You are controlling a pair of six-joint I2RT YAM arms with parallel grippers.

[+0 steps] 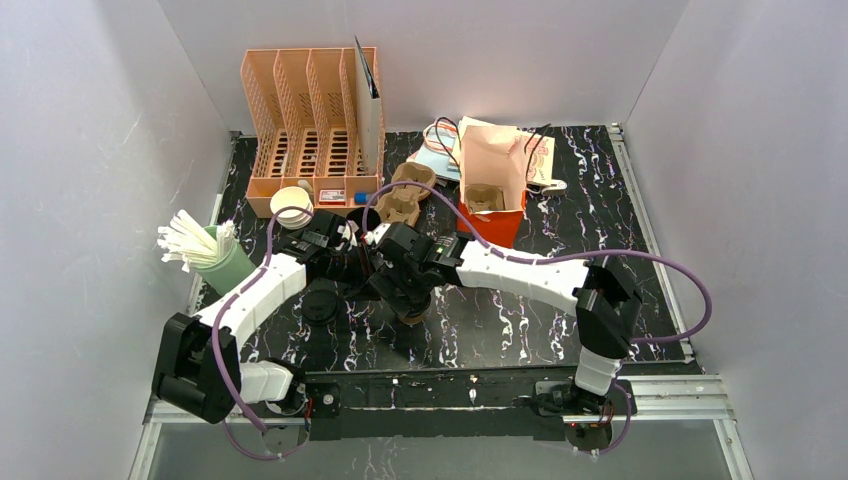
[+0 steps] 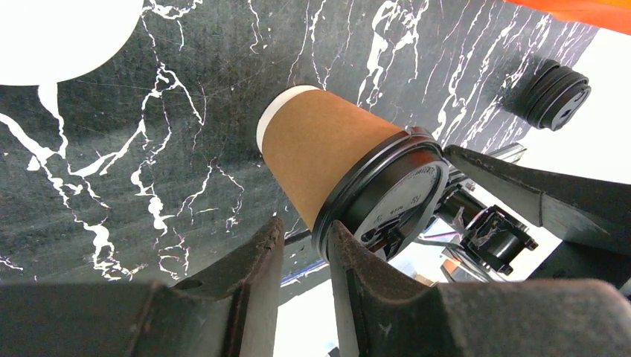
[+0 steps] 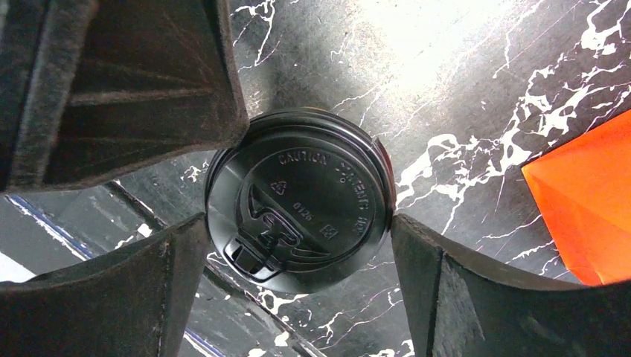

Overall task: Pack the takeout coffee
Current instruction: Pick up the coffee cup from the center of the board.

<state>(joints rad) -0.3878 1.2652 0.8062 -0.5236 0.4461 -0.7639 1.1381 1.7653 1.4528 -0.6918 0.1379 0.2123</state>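
The takeout coffee stands on the tabletop, lid on, not packed yet. The right gripper is wide open around it. I cannot tell if the left gripper pinches the lid.

Left fingers barely apart; right fingers spread wide, pointing down.
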